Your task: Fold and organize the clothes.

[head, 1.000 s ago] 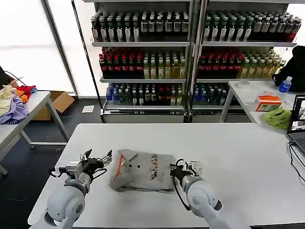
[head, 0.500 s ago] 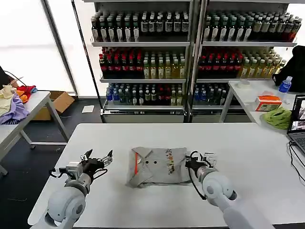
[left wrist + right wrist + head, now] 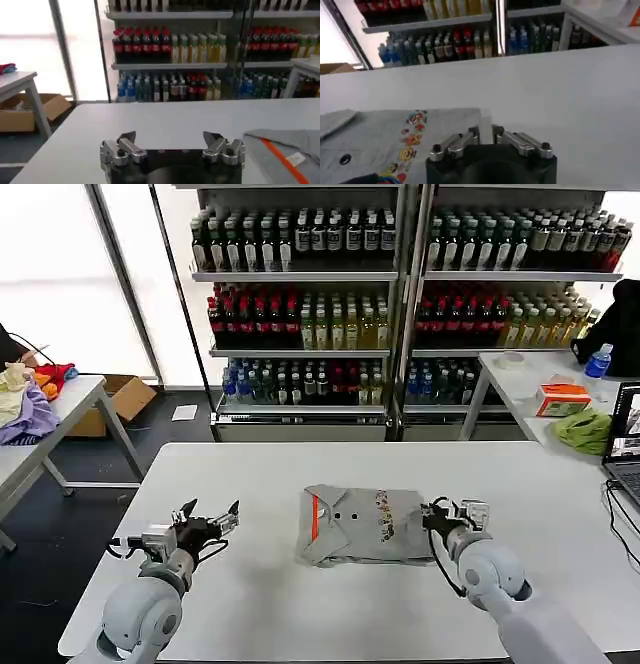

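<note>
Grey and already folded, the T-shirt (image 3: 362,526) now lies near the middle of the white desk (image 3: 300,614), dragged rightward from where it sat a second ago. Right hand (image 3: 447,515) is now open at its right edge, left hand (image 3: 208,518) waits released well apart; folding looks finished, placement remains.

This looks like a robot test room dressed as a shop. Behind the white table (image 3: 300,604) stand tall metal shelves (image 3: 400,279) packed with rows of bottled drinks (image 3: 300,319), as in a store aisle. To either side of that table are more white tables: one carrying a laptop (image 3: 625,434) and a water bottle (image 3: 598,362), the other heaped with clothes, probably spare garments (image 3: 30,399). A cardboard box (image 3: 120,399) sits on the floor.
</note>
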`<state>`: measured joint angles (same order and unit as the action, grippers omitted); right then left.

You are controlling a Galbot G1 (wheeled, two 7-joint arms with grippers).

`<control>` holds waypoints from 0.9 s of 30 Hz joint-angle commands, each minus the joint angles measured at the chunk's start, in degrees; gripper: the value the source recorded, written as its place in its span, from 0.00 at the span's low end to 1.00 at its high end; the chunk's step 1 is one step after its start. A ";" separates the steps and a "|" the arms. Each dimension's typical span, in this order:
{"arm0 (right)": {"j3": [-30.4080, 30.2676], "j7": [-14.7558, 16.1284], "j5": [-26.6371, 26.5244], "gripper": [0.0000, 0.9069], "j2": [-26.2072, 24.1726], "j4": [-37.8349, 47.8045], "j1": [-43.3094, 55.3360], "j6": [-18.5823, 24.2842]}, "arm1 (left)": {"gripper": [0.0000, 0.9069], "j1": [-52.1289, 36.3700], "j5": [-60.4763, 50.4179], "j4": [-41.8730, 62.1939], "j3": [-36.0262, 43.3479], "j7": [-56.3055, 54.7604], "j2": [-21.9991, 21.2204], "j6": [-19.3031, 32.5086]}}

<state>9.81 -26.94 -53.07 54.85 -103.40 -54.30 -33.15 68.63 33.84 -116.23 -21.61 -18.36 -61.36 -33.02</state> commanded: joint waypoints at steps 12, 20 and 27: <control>-3.39 1.39 10.05 1.00 -6.53 -17.29 -11.64 -0.44 | 1.00 2.19 -1.45 -0.97 0.42 0.16 -1.39 0.00; -6.61 -1.53 8.55 1.00 -6.14 -18.55 -11.94 -0.49 | 1.00 3.23 -2.22 -1.28 -0.09 0.21 -2.53 -0.01; -6.34 -4.17 6.13 1.00 -4.34 -15.43 -12.02 -0.47 | 1.00 3.85 -2.59 -1.28 -0.17 0.37 -3.08 0.00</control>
<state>5.23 -28.50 -45.34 50.03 -119.26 -65.08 -33.60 71.95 31.50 -117.47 -21.67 -18.10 -64.11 -33.04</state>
